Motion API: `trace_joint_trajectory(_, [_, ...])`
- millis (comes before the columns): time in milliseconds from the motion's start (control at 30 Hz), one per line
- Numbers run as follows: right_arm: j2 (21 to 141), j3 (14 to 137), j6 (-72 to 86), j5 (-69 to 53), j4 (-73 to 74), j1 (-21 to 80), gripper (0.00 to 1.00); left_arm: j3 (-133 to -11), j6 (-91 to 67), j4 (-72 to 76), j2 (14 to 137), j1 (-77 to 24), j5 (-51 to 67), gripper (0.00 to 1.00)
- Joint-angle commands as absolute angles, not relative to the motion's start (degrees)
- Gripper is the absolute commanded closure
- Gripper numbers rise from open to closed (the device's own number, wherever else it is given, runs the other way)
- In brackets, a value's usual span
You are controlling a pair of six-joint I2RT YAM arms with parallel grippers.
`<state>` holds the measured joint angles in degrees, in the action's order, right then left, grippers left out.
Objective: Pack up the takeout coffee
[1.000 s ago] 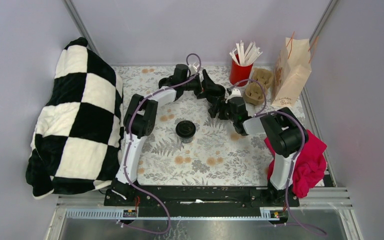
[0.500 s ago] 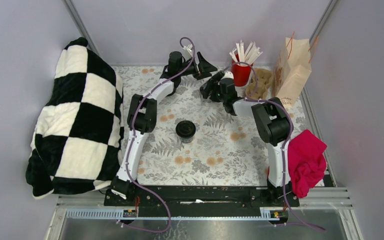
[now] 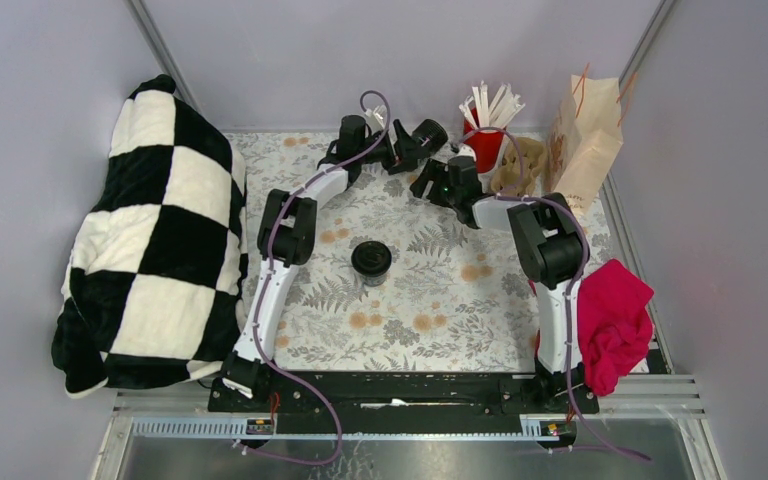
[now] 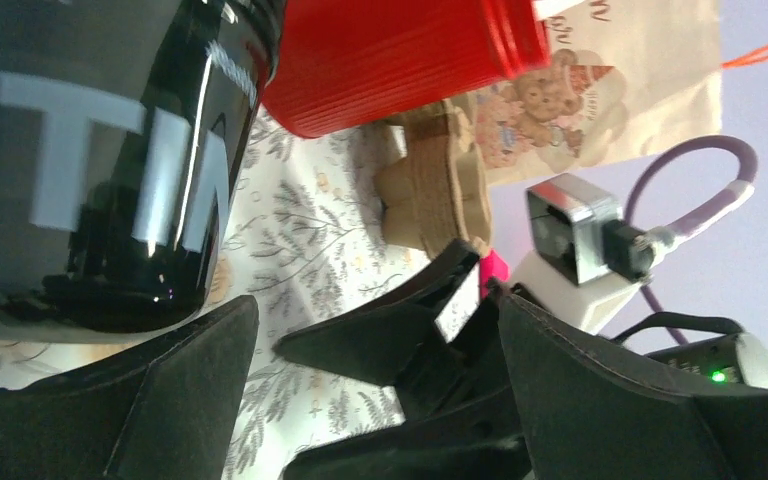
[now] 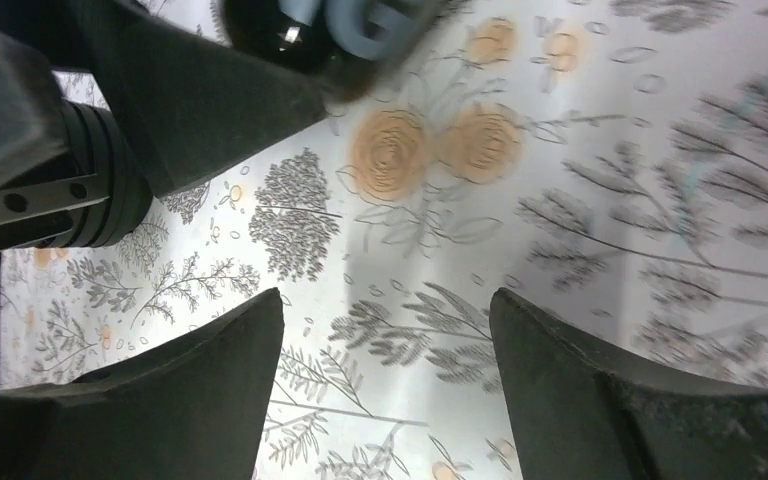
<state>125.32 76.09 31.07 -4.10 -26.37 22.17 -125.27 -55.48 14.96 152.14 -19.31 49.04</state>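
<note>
The floral counter (image 3: 430, 330) spans the middle of the scene. A black-and-white checked blanket (image 3: 155, 240) is heaped along its left side. A tan paper bag (image 3: 585, 145) stands upright at the far right corner, and a red cloth (image 3: 615, 320) lies crumpled at the near right edge.

Both arms reach to the far side, where their ends sit close together. The left gripper (image 3: 412, 148) has its jaws spread wide and clamped on nothing. A glossy black cylinder (image 4: 90, 170) with pale lettering lies off the tip of one finger. I cannot tell whether the two touch. The right gripper (image 5: 385, 310) also has its jaws wide, with only bare counter between them.

The red cup (image 3: 482, 148) of white sticks (image 3: 490, 103) stands at the far edge, with the brown pulp carrier (image 3: 520, 165) just beside it on the right.

The takeout coffee (image 3: 371, 258) stands upright with its lid on, near the counter's middle and well apart from both grippers.
</note>
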Motion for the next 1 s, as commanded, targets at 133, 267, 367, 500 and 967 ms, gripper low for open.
trace_joint_trajectory(133, [117.01, 73.92, 35.30, -7.87, -25.33, 16.79, 0.18, -129.68, -43.10, 6.61, 148.02, -18.28, 45.72, 0.07])
trace_joint_trajectory(267, [118.81, 75.71, 36.32, -9.62, -25.38, 16.52, 0.18, -128.44, -32.10, 3.33, 143.30, -18.28, 39.74, 0.05])
trace_joint_trajectory(367, [120.58, 76.58, 39.75, -10.88, -27.32, 16.57, 0.18, -124.17, -23.40, 1.45, 138.62, -18.21, 28.61, 0.05])
trace_joint_trajectory(500, [122.94, 78.71, 42.92, -11.86, -28.95, 16.60, 0.18, -122.62, -14.53, 1.41, 135.83, -18.02, 15.73, 0.03])
trace_joint_trajectory(967, [120.97, 73.65, 44.74, -14.39, -34.50, 16.64, 0.19, -140.76, -9.30, -2.14, 154.41, -17.73, 1.46, 0.01])
